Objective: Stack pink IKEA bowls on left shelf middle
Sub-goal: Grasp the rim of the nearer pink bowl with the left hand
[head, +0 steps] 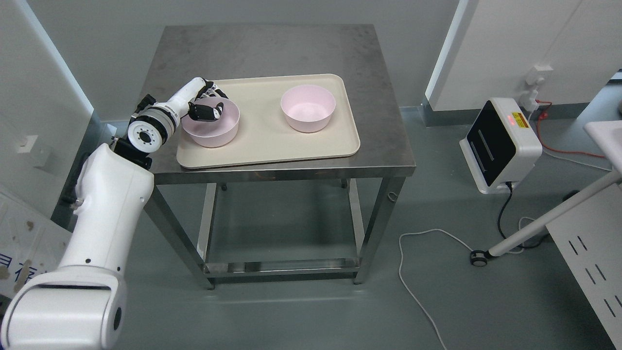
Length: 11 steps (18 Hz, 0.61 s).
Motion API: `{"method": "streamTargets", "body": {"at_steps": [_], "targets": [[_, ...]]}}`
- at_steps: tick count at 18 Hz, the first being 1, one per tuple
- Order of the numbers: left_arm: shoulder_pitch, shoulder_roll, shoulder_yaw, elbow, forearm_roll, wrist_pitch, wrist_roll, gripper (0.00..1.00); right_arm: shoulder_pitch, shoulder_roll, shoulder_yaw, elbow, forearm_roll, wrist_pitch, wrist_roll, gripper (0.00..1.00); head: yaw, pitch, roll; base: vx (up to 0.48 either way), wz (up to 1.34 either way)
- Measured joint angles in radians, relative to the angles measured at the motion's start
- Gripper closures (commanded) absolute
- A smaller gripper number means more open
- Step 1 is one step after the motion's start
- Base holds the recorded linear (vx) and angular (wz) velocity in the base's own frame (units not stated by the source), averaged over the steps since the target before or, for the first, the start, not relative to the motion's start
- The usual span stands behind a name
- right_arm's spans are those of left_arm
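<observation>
Two pink bowls stand on a beige tray (262, 146) on the steel table (379, 126). The left pink bowl (214, 132) sits at the tray's left end, the right pink bowl (308, 108) toward its right. My left hand (208, 103) reaches in from the lower left and grips the left bowl's far rim, thumb inside the bowl and fingers (219, 92) over the outside of the rim. The bowl rests on the tray. My right arm is out of sight.
A white device with a black screen (498, 143) stands on the floor at right, cables trailing nearby. A wheeled stand leg (534, 228) and a white perforated panel (593, 272) occupy the lower right. Grey walls close in on the left.
</observation>
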Motion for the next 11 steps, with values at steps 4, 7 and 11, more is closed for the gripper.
{"method": "streamTargets", "body": {"at_steps": [4, 7, 11], "targets": [[-0.001, -0.006, 0.016, -0.018, 0.001, -0.005, 0.013, 0.99, 0.000, 0.000, 0.000, 0.000, 0.000, 0.000, 0.000, 0.00, 0.0000, 0.000, 0.000, 0.000, 0.00], [-0.005, -0.019, 0.025, -0.040, 0.004, -0.007, 0.014, 0.99, 0.000, 0.000, 0.000, 0.000, 0.000, 0.000, 0.000, 0.00, 0.0000, 0.000, 0.000, 0.000, 0.00], [-0.029, -0.055, 0.033, -0.077, 0.007, -0.001, 0.002, 1.00, 0.000, 0.000, 0.000, 0.000, 0.000, 0.000, 0.001, 0.00, 0.0000, 0.000, 0.000, 0.000, 0.00]]}}
